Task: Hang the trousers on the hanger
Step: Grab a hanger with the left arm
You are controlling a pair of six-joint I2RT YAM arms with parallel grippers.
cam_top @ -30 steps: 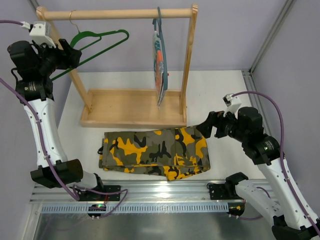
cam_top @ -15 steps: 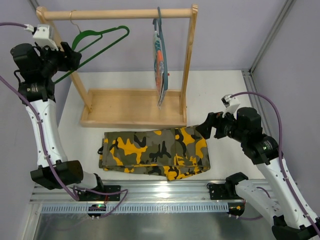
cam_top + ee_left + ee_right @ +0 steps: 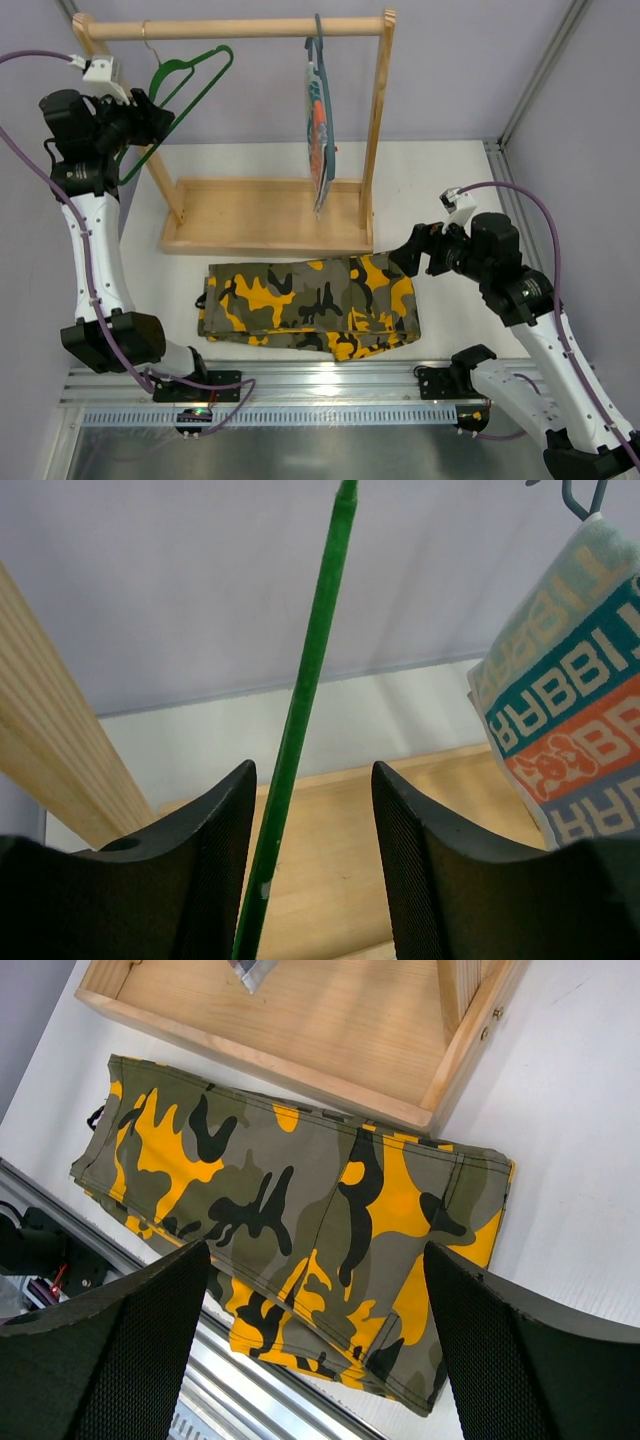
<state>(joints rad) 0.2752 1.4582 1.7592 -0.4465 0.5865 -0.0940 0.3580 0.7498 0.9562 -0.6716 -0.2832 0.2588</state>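
Note:
The green hanger [image 3: 210,76] hangs by its hook from the left end of the wooden rail. My left gripper [image 3: 160,118] is up at its lower bar. In the left wrist view the hanger's green bar [image 3: 315,650] runs between the jaws of the left gripper [image 3: 312,770], lying against the left finger [image 3: 215,840] with a gap to the right one, so the gripper is open. The camouflage trousers [image 3: 310,300] lie folded flat on the table in front of the rack. My right gripper [image 3: 405,258] hovers wide open above the trousers' [image 3: 300,1210] right end, holding nothing [image 3: 315,1260].
The wooden rack's base tray [image 3: 265,215] sits behind the trousers, its rail [image 3: 260,27] overhead. A striped orange-teal cloth [image 3: 320,130] hangs on a grey-blue hanger at the rail's right part, also seen beside the left fingers [image 3: 570,710]. A metal rail [image 3: 300,385] borders the near table edge.
The left gripper has shifted right, its jaws have narrowed round the hanger's bar, and the hanger has swung so its far tip points more upward and left. The right arm has barely moved.

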